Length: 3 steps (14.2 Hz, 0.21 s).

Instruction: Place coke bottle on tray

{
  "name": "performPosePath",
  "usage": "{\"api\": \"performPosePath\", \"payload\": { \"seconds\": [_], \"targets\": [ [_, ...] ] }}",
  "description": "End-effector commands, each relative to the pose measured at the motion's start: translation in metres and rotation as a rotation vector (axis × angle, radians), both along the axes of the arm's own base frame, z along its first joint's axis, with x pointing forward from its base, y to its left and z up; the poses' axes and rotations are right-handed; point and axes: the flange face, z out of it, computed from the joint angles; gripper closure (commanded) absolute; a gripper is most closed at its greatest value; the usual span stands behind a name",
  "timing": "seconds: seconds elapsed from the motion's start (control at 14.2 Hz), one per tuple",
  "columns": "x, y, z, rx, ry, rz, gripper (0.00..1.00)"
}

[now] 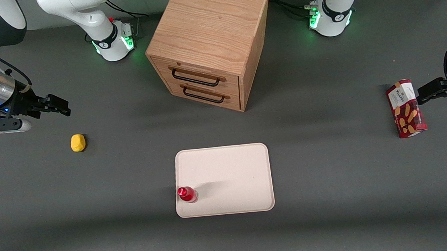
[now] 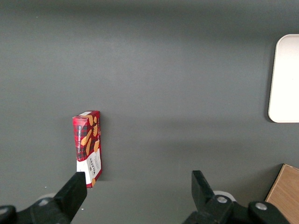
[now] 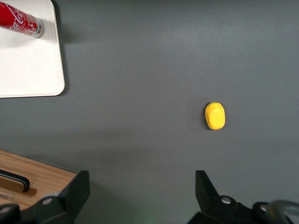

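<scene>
The coke bottle [image 1: 187,193], small and red with a red cap, stands upright on the pale pinkish-beige tray [image 1: 227,173], in the tray's near corner toward the working arm's end. It also shows in the right wrist view [image 3: 21,21] on the tray [image 3: 28,60], with its silvery base visible. My gripper [image 1: 62,107] is open and empty, raised at the working arm's end of the table, well away from the tray and farther from the front camera than the yellow lump. Its fingers [image 3: 77,189] stand wide apart.
A yellow lump [image 1: 78,142] lies on the grey table near my gripper, also in the right wrist view [image 3: 215,115]. A wooden two-drawer cabinet [image 1: 210,41] stands farther back than the tray. A red biscuit box [image 1: 406,108] lies toward the parked arm's end.
</scene>
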Motion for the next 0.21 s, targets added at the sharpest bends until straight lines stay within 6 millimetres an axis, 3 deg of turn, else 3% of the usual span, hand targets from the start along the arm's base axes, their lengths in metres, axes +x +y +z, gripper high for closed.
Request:
{"api": "performPosePath", "payload": {
  "seconds": [0.0,0.14],
  "targets": [
    [0.0098,-0.0096,0.0091,0.008,-0.015,-0.005,0.00],
    [0.0139,-0.0169,0.0113,0.008,-0.019,-0.024,0.00]
  ]
}}
